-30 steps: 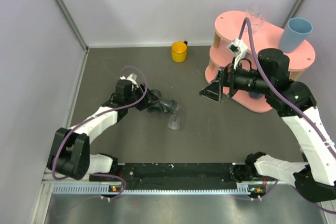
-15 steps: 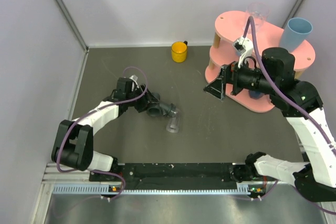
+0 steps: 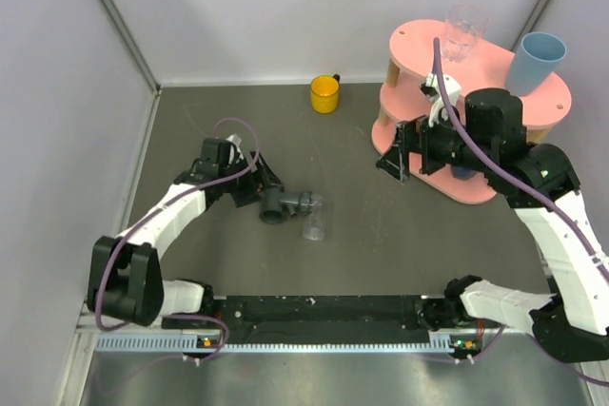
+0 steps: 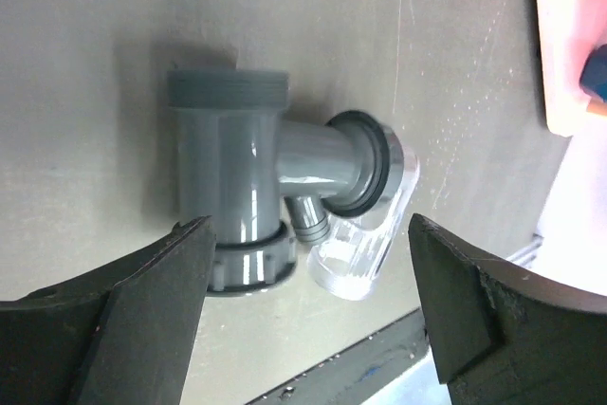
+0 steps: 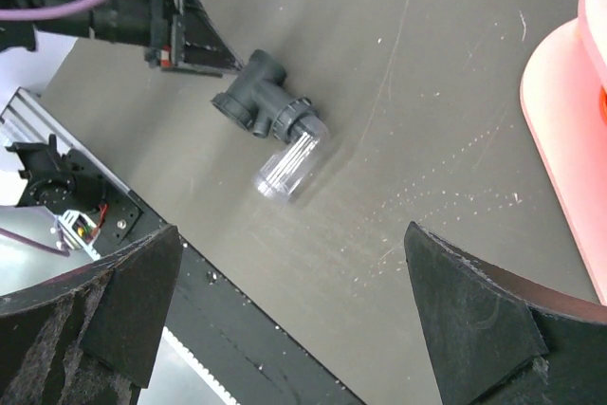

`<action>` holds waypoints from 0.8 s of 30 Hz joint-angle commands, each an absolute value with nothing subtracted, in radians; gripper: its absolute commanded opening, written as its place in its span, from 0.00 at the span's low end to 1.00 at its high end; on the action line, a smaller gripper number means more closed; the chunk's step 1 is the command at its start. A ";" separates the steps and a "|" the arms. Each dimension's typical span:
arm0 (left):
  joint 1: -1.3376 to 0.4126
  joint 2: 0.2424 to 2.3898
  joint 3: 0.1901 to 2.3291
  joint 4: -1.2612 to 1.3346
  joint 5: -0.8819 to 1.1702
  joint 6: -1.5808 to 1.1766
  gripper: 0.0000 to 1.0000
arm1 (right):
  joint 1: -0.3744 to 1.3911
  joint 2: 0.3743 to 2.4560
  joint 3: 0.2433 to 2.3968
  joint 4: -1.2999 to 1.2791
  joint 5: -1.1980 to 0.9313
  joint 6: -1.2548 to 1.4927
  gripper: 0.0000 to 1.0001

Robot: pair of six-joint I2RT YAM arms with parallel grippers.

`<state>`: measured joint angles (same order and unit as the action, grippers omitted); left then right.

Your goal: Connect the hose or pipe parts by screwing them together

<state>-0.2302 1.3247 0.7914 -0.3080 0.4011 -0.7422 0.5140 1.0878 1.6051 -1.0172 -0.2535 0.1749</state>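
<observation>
Left wrist view: pipe parts [image 4: 313,163] lie together on the desk [image 4: 76,7], neither hand gripping.
The left hand [image 4: 311,227] stands wide around one end of the grey T-fitting [image 4: 232,192], holding nothing; the clear tube [image 4: 365,253] sits on its side branch at the collar [image 4: 365,170]. The right hand [image 3: 395,151] hangs wide open by the pink shelf [image 3: 419,45]. Likely risk: a finger [image 4: 142,329] brushing the round fitting rolls it and cocks a half-seated thread.

Left arm [image 3: 176,208], right arm [image 3: 563,240]: white link shells, black rounded joint housings. Thin purple cables [image 3: 440,64] looped along each. Fingers [image 4: 142,315] black, wedge-shaped, matte. Bulky black shoulder joints near bases.
</observation>
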 commanded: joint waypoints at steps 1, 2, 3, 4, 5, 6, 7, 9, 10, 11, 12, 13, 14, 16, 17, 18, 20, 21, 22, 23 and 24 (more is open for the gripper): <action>-0.227 1.227 0.902 -0.420 0.275 -0.629 0.88 | 0.506 1.098 1.620 -1.045 -0.268 0.186 0.99; -0.226 1.201 0.908 -0.422 0.255 -0.618 0.89 | 0.505 1.091 1.605 -1.043 -0.303 0.195 0.99; -0.227 1.186 0.914 -0.422 0.238 -0.605 0.97 | 0.506 1.088 1.582 -1.045 -0.311 0.196 0.99; -0.226 1.172 0.929 -0.428 0.238 -0.600 0.99 | 0.506 1.082 1.574 -1.043 -0.307 0.201 0.99; -0.225 1.132 0.933 -0.426 0.244 -0.592 0.99 | 0.506 1.071 1.569 -1.045 -0.267 0.218 0.99; -0.227 1.106 0.933 -0.425 0.264 -0.566 0.99 | 0.505 1.062 1.560 -1.046 -0.240 0.230 0.99; -0.227 1.077 0.928 -0.428 0.268 -0.558 0.99 | 0.506 1.054 1.554 -1.046 -0.215 0.262 0.99; -0.227 0.988 0.923 -0.434 0.302 -0.540 0.99 | 0.506 1.023 1.533 -1.046 -0.161 0.307 0.99; -0.227 0.959 0.922 -0.442 0.313 -0.548 0.99 | 0.506 1.016 1.525 -1.049 -0.155 0.348 0.99; -0.227 0.890 0.917 -0.445 0.325 -0.578 0.99 | 0.505 1.003 1.517 -1.049 -0.155 0.369 0.99; -0.227 0.850 0.910 -0.439 0.337 -0.595 0.99 | 0.508 0.979 1.500 -1.048 -0.155 0.389 0.99; -0.227 0.806 0.882 -0.431 0.344 -0.616 0.99 | 0.506 0.962 1.491 -1.048 -0.156 0.406 0.99; -0.227 0.717 0.865 -0.417 0.334 -0.671 0.99 | 0.506 0.945 1.482 -1.048 -0.158 0.426 0.99; -0.227 0.573 0.818 -0.400 0.325 -0.716 0.99 | 0.506 0.896 1.450 -1.042 -0.158 0.448 0.99; -0.227 0.524 0.804 -0.393 0.330 -0.756 0.99 | 0.506 0.881 1.436 -1.042 -0.160 0.454 0.99; -0.227 0.476 0.790 -0.384 0.340 -0.771 0.99 | 0.506 0.864 1.405 -1.040 -0.167 0.450 0.99; -0.229 0.347 0.753 -0.382 0.359 -0.785 0.99 | 0.505 0.819 1.362 -1.028 -0.179 0.439 0.99; -0.227 0.309 0.741 -0.409 0.357 -0.776 0.99 | 0.506 0.804 1.314 -1.023 -0.170 0.451 0.99; -0.227 0.240 0.742 -0.435 0.350 -0.766 0.99 | 0.505 0.770 1.292 -1.016 -0.170 0.468 0.99; -0.229 0.213 0.753 -0.478 0.319 -0.752 0.99 | 0.506 0.753 1.272 -1.009 -0.179 0.472 0.99; -0.227 0.195 0.779 -0.539 0.310 -0.743 0.99 | 0.506 0.736 1.237 -0.996 -0.183 0.476 0.99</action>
